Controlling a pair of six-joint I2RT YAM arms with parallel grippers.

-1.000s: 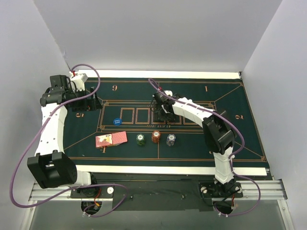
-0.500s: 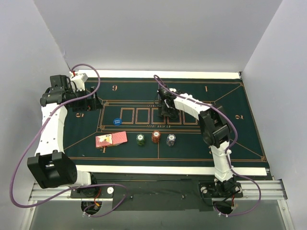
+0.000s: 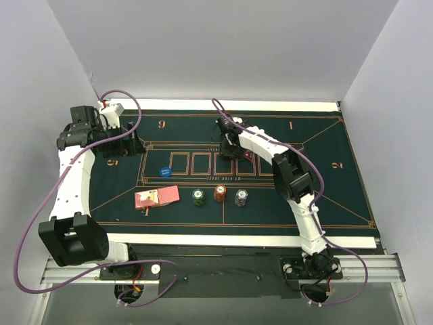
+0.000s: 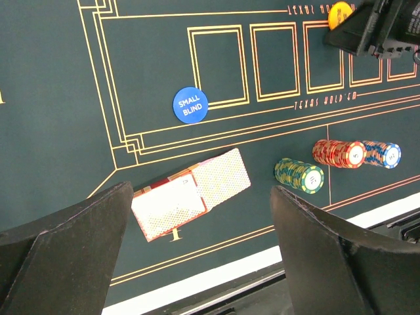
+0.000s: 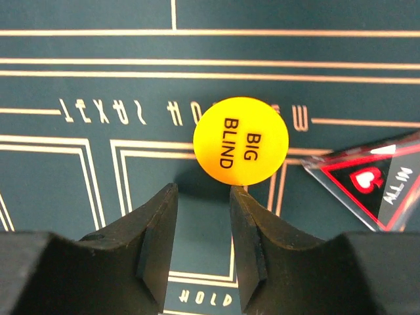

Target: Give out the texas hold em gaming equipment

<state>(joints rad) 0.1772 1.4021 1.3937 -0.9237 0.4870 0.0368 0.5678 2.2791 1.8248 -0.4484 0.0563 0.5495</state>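
Observation:
My right gripper [image 5: 202,197] hangs low over the green felt, its jaws a little apart with nothing between them. The orange "BIG BLIND" disc [image 5: 241,140] lies flat on the mat just beyond its fingertips; the disc also shows in the left wrist view [image 4: 340,13]. The blue "SMALL BLIND" disc [image 4: 190,105] lies left of centre [image 3: 164,172]. The red-backed cards [image 4: 190,193] lie near the front [image 3: 157,197]. Three chip stacks stand to the right of the cards: green [image 4: 299,176], red [image 4: 339,153] and grey-blue [image 4: 382,154]. My left gripper [image 3: 125,142] is wide open, high over the mat's left side.
A clear triangular "ALL IN" marker [image 5: 367,180] lies right of the orange disc [image 3: 248,155]. The mat's white front edge [image 4: 197,282] runs below the cards. Grey walls close in the left, back and right sides.
My right gripper has moved a little toward the far side of the mat and its elbow has swung left. The left arm, cards, chips and blue disc have not moved.

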